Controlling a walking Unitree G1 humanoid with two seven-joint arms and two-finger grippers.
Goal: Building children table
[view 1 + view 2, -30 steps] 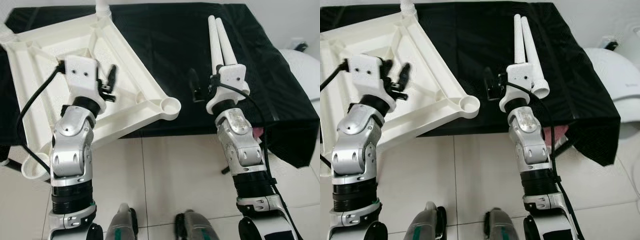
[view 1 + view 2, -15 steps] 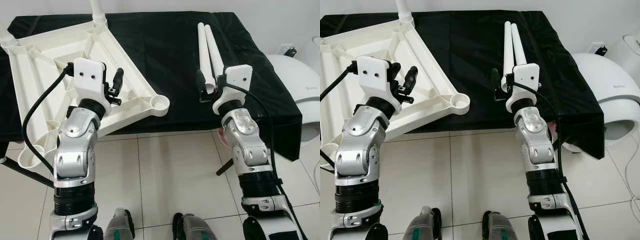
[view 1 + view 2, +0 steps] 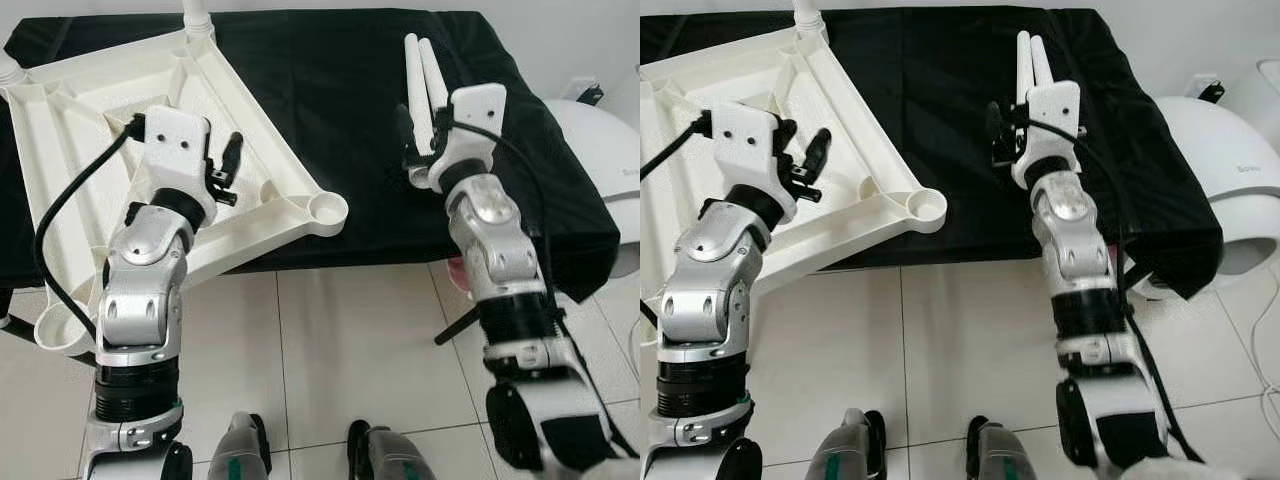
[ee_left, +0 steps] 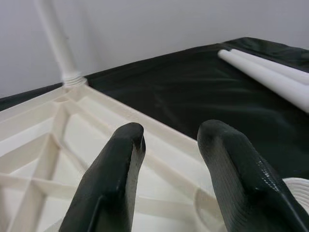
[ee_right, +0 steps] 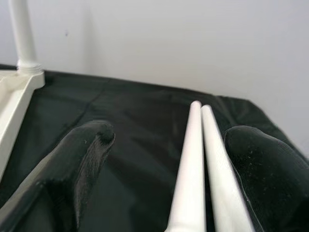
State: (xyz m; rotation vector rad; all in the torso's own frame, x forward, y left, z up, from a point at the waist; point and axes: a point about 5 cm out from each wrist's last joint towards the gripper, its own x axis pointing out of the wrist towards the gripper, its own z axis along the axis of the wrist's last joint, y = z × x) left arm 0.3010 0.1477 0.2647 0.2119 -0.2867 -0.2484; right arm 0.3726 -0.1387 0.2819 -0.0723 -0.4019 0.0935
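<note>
White plastic, the upturned tabletop (image 3: 110, 130) lies at the counter's (image 3: 330, 90) ten o'clock on black cloth, one leg (image 3: 196, 18) already standing in its far corner and its near socket corner (image 3: 328, 209) jutting past the edge. The left gripper (image 4: 169, 140) hovers over its ribs, fingers spread and empty. At two o'clock, the right gripper (image 5: 166, 145) hangs spread wide around the near ends of two loose legs (image 5: 200, 159) lying side by side.

A small brand logo can be seen on the white appliance at the right.
</note>
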